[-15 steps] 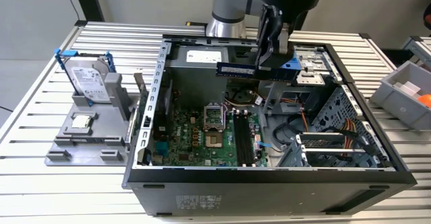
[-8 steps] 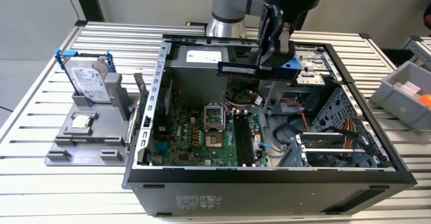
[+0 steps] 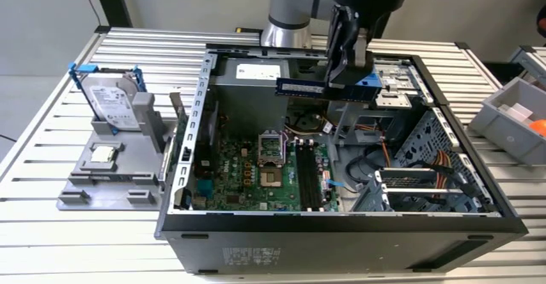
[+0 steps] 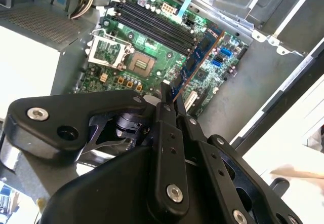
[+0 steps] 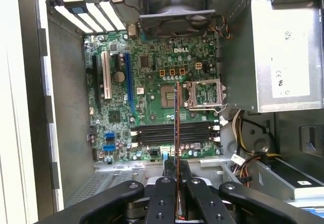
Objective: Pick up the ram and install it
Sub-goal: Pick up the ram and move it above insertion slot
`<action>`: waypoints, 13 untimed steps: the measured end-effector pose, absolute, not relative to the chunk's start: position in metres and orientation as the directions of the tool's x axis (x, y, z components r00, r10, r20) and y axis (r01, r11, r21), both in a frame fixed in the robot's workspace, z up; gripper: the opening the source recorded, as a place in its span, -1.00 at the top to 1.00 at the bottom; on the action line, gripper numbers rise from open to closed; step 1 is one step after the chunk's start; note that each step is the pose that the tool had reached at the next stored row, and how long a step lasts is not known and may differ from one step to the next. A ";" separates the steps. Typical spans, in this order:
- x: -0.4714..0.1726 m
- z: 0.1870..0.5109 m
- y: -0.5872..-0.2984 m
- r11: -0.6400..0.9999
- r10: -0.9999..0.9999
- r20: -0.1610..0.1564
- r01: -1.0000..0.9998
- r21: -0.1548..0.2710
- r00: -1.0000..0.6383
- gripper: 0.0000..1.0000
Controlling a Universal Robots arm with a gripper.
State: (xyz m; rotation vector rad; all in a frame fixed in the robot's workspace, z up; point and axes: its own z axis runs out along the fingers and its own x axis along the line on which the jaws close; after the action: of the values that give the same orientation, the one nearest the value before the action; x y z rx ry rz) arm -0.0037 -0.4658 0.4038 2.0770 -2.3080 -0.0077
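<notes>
Now we see the black end effector (image 3: pixel 341 79) clamped shut on the long, narrow, blue-green ram (image 3: pixel 300 87), holding it in the air above the open black metal computer case (image 3: pixel 341 245). Inside that case lie the green motherboard (image 5: pixel 147 102) and its black slots (image 5: pixel 152 132), well below the ram.

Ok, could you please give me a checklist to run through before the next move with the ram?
1. The ram is held in the gripper: ok.
2. The ram hangs clear above the motherboard in the exterior view: ok.
3. The black slots are empty: ok.
4. The ram is lined up along the slots: not ok; it crosses them in both wrist views.
5. The slot latches are open: cannot tell.
</notes>
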 end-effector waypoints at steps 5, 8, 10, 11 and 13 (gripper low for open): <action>-0.004 0.404 -0.465 0.105 -0.994 0.024 -0.994 0.028 -0.105 1.00; -0.004 0.403 -0.465 0.106 -0.994 0.024 -0.994 0.028 -0.105 1.00; -0.004 0.403 -0.465 0.105 -0.994 0.024 -0.994 0.028 -0.105 1.00; -0.004 0.403 -0.465 0.105 -0.994 0.024 -0.994 0.028 -0.105 1.00; -0.004 0.403 -0.465 0.105 -0.994 0.024 -0.994 0.028 -0.105 1.00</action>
State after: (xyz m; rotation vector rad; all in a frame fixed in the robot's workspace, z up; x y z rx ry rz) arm -0.0038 -0.4647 0.4035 2.0770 -2.3082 -0.0074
